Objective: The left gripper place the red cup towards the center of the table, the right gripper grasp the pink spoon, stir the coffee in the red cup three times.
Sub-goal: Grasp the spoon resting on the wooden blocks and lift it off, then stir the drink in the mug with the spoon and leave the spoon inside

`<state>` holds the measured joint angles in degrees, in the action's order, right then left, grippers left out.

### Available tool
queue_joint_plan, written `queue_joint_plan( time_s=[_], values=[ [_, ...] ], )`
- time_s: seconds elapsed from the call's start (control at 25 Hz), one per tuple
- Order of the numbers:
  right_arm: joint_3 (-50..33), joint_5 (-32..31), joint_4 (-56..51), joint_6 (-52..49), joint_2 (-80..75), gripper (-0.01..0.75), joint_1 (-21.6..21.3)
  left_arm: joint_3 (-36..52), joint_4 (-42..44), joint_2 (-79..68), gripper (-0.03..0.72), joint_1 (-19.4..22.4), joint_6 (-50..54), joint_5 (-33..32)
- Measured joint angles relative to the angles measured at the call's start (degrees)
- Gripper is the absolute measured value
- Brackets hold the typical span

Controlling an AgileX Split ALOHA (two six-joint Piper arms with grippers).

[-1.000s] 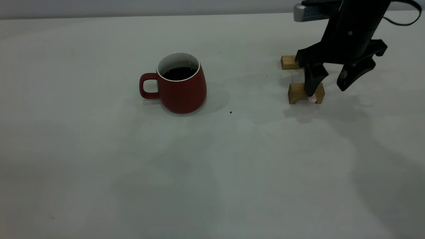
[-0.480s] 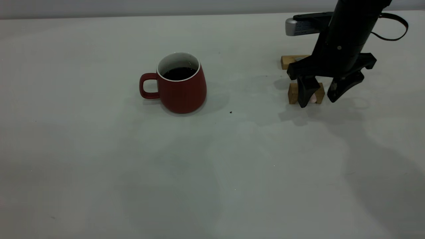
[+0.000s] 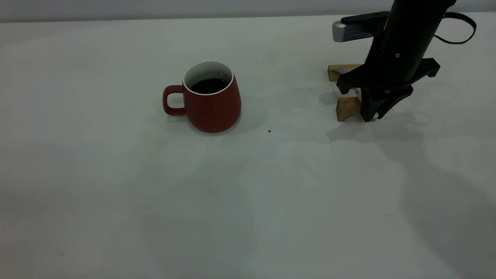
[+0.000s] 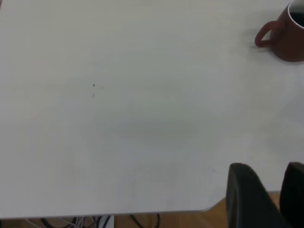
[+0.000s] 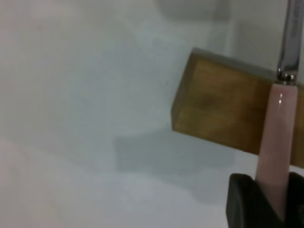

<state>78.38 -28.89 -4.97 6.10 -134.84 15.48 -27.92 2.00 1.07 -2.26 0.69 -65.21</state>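
Observation:
The red cup [image 3: 213,104] stands upright near the middle of the table [image 3: 116,193], handle to the left, with dark coffee [image 3: 209,85] inside. It also shows far off in the left wrist view as the red cup [image 4: 289,38]. My right gripper [image 3: 372,114] is low over the near wooden block [image 3: 347,108], shut on the pink spoon [image 5: 275,137] by its handle. The spoon's metal neck runs toward the far block [image 3: 341,71]. My left gripper [image 4: 280,190] is out of the exterior view, back at the table's edge, partly open and holding nothing.
Two tan wooden blocks carry the spoon at the back right, and the near block [image 5: 218,114] shows at the right of the right wrist view. A small dark speck [image 3: 269,131] lies on the table between cup and blocks.
My right gripper was open, straddling the near block. It has come down slightly, shifted a little left, and its fingers have shut on the spoon's pink handle. The cup has not moved.

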Motion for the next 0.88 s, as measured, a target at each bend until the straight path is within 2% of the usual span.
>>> queue_joint_plan(
  time_s=[0.16,0.28,0.4,0.64,0.76,0.88],
  values=[
    [1.75,-6.23,0.08,-1.36,4.48,0.146,0.00,0.00,0.00,0.00,0.244,0.00,0.00,0.00],
    [4.33,-13.04,-7.37,-4.23,9.64,0.146,0.00,0.00,0.00,0.00,0.244,0.00,0.00,0.00],
    [5.73,-17.94,-22.98,-8.14,12.85,0.146,0.00,0.00,0.00,0.00,0.244,0.00,0.00,0.00],
    [5.74,-21.09,-55.44,-12.71,13.02,0.146,2.06,0.00,0.00,0.00,0.244,0.00,0.00,0.00],
    [5.74,-21.42,-66.28,-21.42,12.92,0.146,3.90,0.00,0.00,0.00,0.244,0.00,0.00,0.00],
    [5.74,-21.23,-72.78,-35.02,12.92,0.146,6.66,0.00,0.00,0.00,0.244,0.00,0.00,0.00]
  ],
)
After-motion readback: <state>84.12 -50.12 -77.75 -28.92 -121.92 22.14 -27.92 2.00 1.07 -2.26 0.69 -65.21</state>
